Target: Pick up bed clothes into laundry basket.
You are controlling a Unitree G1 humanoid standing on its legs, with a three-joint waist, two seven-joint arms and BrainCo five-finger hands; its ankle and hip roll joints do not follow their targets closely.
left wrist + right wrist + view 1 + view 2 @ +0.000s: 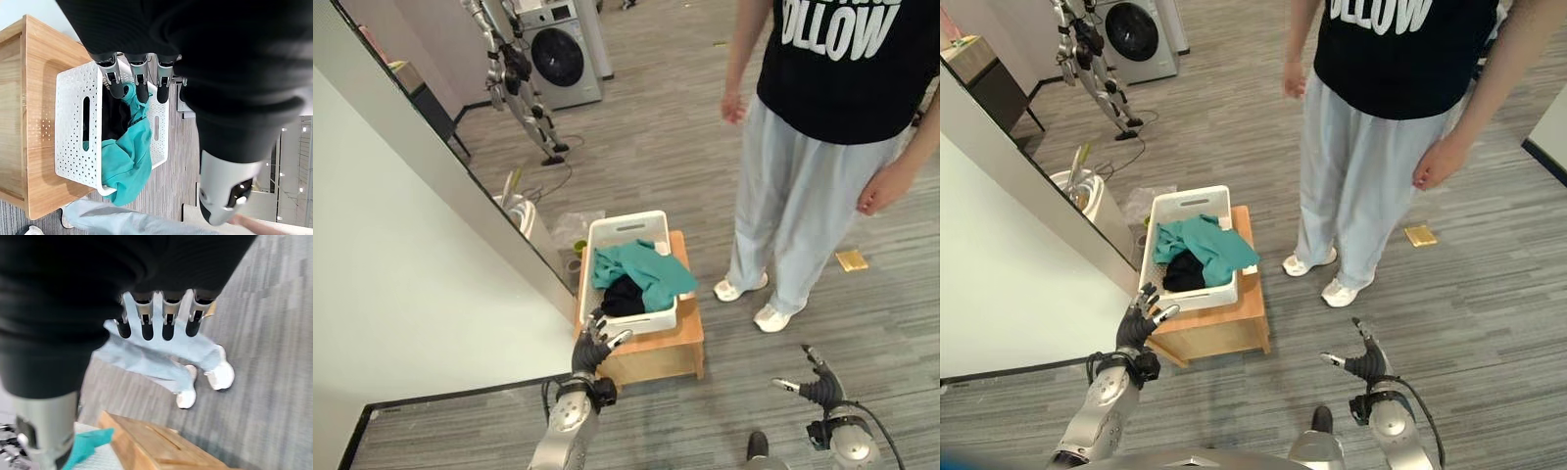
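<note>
The teal garment (646, 271) lay heaped with a black garment (623, 296) inside the white laundry basket (628, 227), which sat on a low wooden stand (690, 338), apparently raised for easy reach. The left hand (592, 345) hovered just before the basket's near rim, fingers relaxed and empty. The right hand (819, 386), fingers spread, hung well apart.
</note>
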